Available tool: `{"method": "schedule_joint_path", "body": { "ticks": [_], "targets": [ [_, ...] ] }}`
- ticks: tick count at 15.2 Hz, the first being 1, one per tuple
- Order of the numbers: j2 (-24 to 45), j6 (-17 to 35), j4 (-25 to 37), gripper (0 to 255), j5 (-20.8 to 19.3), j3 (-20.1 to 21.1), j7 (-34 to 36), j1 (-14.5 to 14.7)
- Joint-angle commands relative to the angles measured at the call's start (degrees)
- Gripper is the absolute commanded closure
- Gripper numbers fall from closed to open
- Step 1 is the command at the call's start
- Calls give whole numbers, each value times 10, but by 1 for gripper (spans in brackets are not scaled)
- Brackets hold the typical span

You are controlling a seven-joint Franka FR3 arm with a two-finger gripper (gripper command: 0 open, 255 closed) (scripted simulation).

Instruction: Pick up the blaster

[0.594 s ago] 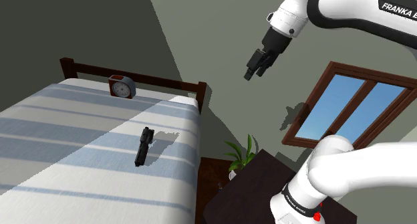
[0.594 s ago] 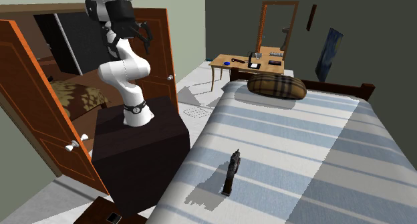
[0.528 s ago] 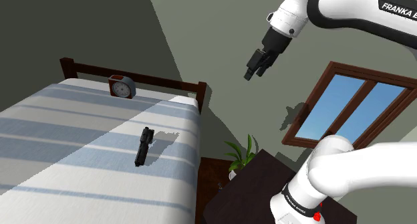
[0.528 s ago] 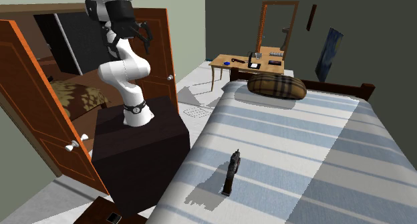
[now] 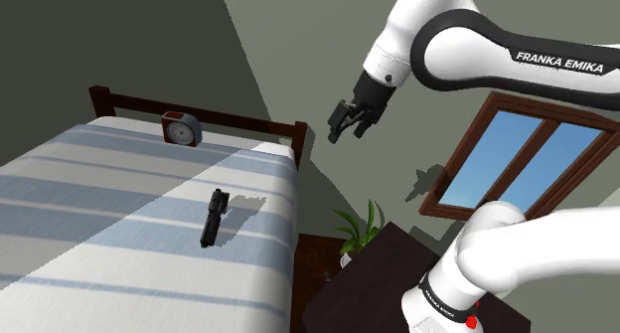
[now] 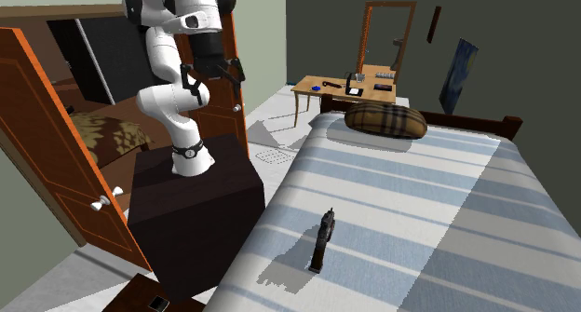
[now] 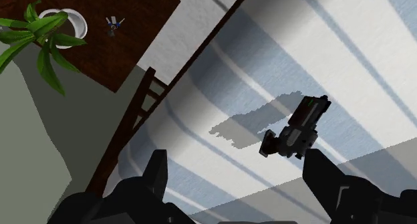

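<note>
Bright hard light, crisp-edged shadow beside the blaster [image 7: 297, 130] on the bed [image 7: 364, 52]

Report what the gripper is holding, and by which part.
Nothing is held. The black two-finger gripper hangs open in the air; the black blaster lies on the blue-striped bed.

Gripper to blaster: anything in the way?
Nothing. In the shoulder view the gripper hangs in open air, up off the bed; the blaster lies alone on the striped bedcover, bare around it.

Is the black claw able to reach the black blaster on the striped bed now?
Probably yes: the open black claw hangs higher than the black pistol-shaped blaster on the blue-striped bed, nothing between them.
</note>
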Motion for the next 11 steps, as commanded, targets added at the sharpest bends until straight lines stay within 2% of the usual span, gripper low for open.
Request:
{"method": "schedule_joint_path", "body": {
  "ticks": [1, 7, 11],
  "targets": [
    [22, 35, -8, 0, 7, 27, 40, -6],
    [107, 133, -11, 0, 10, 121, 168, -34],
    [184, 194, 8, 0, -13, 188, 266, -66]
  ]
}}
